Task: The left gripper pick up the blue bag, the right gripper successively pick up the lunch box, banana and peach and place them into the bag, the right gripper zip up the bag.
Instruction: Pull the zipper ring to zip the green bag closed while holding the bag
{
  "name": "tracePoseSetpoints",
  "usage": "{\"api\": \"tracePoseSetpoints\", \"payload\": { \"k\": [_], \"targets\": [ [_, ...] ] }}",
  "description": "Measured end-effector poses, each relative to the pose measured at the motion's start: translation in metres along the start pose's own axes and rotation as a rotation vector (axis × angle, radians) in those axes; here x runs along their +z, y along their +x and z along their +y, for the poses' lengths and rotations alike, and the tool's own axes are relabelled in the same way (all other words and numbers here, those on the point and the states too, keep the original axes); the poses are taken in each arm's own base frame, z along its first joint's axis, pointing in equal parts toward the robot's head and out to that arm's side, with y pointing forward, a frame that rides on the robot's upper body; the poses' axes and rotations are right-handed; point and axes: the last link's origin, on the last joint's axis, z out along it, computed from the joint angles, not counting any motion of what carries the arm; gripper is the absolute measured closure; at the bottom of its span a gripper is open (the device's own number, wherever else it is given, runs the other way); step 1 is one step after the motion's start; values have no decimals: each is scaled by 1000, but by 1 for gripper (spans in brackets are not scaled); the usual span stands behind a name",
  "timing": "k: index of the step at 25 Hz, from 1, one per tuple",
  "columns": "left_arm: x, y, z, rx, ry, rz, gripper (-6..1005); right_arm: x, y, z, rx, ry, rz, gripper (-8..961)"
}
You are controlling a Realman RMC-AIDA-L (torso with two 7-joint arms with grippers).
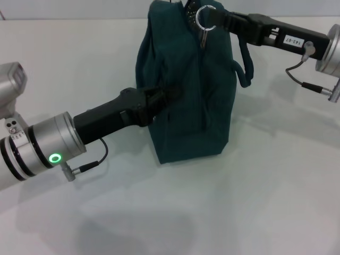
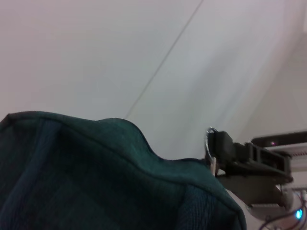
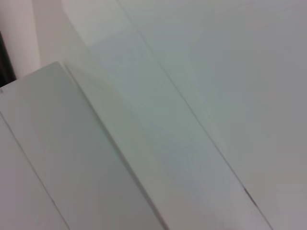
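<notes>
The blue bag [image 1: 186, 90] stands upright in the middle of the white table, its top partly open. My left gripper [image 1: 166, 98] comes in from the left and is shut on the fabric of the bag's near side. At the bag's top, my right gripper [image 1: 217, 20] reaches in from the right and is shut on the ring zipper pull [image 1: 204, 17]. The left wrist view shows the bag's fabric [image 2: 96, 177] close up, with the right gripper [image 2: 218, 151] holding the ring [image 2: 208, 140] beyond it. A loop handle [image 1: 245, 64] hangs on the bag's right side. Lunch box, banana and peach are out of view.
The white table [image 1: 265, 191] stretches around the bag, and its far edge runs behind the bag. The right wrist view shows only pale flat surfaces. Thin cables hang from both silver wrists.
</notes>
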Motion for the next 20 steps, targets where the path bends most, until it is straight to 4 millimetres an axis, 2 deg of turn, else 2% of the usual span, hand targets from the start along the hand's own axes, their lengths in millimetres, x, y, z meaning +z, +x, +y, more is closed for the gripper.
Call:
{"api": "tracePoseSetpoints", "payload": {
  "k": [12, 20],
  "targets": [
    [-1, -8, 16, 45, -103, -37, 929, -1, -4, -3, -7, 15, -15, 946],
    [-12, -13, 28, 117, -163, -9, 923, -1, -3, -9, -19, 58, -9, 946]
  ]
}}
